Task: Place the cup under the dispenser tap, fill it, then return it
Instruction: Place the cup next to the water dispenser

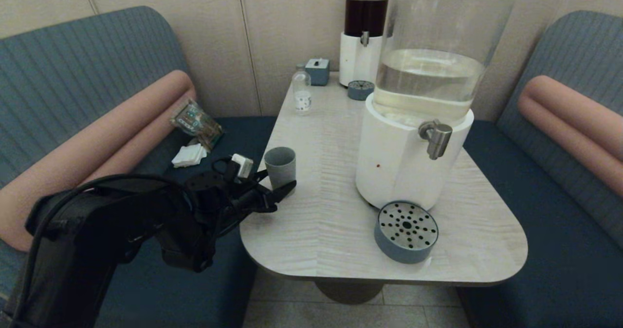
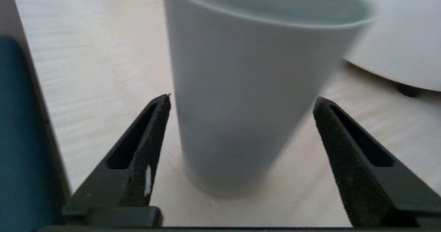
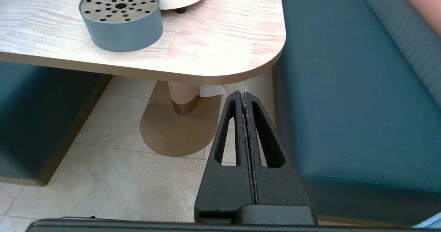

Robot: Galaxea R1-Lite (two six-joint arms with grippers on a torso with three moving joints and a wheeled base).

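Observation:
The grey-blue cup (image 1: 280,163) stands upright on the table (image 1: 331,211) near its left edge. My left gripper (image 1: 278,182) is open at the cup's near side. In the left wrist view the cup (image 2: 248,87) fills the space just ahead of the left gripper (image 2: 243,101), with a gap between each black finger and the cup wall. The steel dispenser tap (image 1: 436,138) sticks out of the white-based dispenser (image 1: 404,167) at the table's right, above a round perforated drip tray (image 1: 406,230). My right gripper (image 3: 244,95) is shut and empty, low beside the table by the right bench.
At the back stand a dark-liquid dispenser (image 1: 362,36), a second small drip tray (image 1: 360,89), a blue box (image 1: 317,71) and a small clear bottle (image 1: 302,92). Blue benches flank the table; a packet (image 1: 195,122) and white napkins (image 1: 189,155) lie on the left one.

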